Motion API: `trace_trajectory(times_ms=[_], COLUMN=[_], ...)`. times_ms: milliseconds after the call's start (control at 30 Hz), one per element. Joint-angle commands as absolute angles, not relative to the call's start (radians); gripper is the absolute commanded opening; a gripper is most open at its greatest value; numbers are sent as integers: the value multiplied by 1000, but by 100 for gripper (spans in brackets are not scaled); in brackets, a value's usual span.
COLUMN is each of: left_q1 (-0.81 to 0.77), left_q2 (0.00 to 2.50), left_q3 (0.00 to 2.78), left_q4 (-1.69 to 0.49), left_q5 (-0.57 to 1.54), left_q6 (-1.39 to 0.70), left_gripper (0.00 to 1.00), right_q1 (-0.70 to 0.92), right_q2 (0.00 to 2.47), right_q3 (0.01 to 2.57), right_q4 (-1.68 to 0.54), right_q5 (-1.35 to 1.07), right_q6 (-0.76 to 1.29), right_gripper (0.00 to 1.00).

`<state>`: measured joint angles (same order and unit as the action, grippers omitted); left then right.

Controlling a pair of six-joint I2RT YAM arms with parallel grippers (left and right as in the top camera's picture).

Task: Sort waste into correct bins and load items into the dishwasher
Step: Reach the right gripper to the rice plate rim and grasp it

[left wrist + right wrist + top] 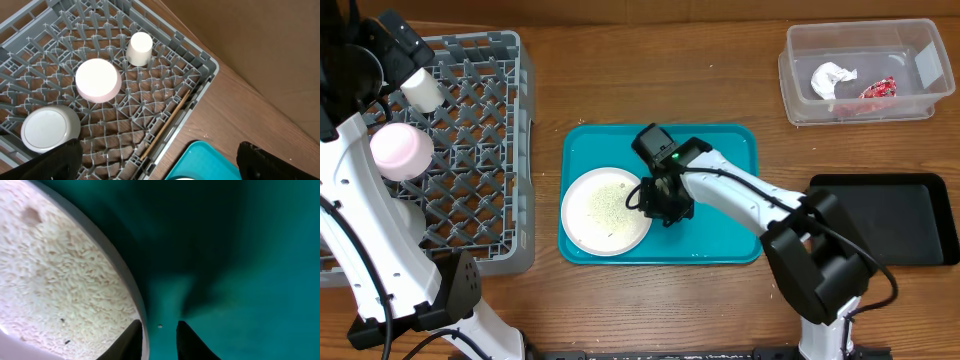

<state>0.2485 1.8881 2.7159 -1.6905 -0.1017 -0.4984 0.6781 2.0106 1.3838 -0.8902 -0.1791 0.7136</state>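
The large white plate (605, 210), covered in rice-like crumbs (60, 270), lies on the teal tray (720, 150). My right gripper (648, 196) (159, 330) has its jaws drawn narrow astride the plate's right rim (131, 282). One finger is over the plate and the other over the tray. My left gripper (160, 162) hangs open above the corner of the grey dish rack (510, 150) with nothing between its fingers. In the rack stand a small cup (139, 48) and two upturned bowls (98, 80) (47, 129). The clear tub (910, 105) holds the crumpled napkin (833, 78) and the red wrapper (880, 88).
The shallow black tray (890, 220) sits at the right, below the clear tub. A thin wooden stick (165, 125) lies along the rack's right wall. Bare wooden table (650, 70) lies between the rack, the teal tray and the tub.
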Motion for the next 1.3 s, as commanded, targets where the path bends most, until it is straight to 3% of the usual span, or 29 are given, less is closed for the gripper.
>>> trace_trajectory(times_ms=[0,233,500,567,700,833,933,1100,1267], left_q1=[248,248,248,248,248,249,249,249,248], left_q2=[1889,1889,1889,1889,1889,1889,1889,1889,1889], left_q3=[2718,2718,2718,2718,2718,2718,2718,2718,2718], left_q4=[-1689,-1689,-1689,-1689,-1689,-1689,-1689,-1689,-1689], left_q5=[-104,-104,-104,-104,-104,-104,-104,-104,-104], left_q6=[-497,-497,-497,-497,-497,-497,-497,-497,-497], left_gripper=[100,100,100,100,100,100,100,100,100], right_q1=[683,654,472,412,348,360,416,582,744], right_q2=[2030,2029,2022,2009,1977,1958,1956,1959,1976], right_q3=[1374,1379,1465,1531,1671,1748,1755,1703,1637], right_q4=[-886,-966,-1147,-1212,-1335,-1368,-1345,-1181,-1040], right_q5=[-172,-46,15,20,10,-178,-274,-208,-59], right_q6=[722,753,717,662,585,413,343,344,386], right_gripper=[25,21,18,25,28,31,35,46,70])
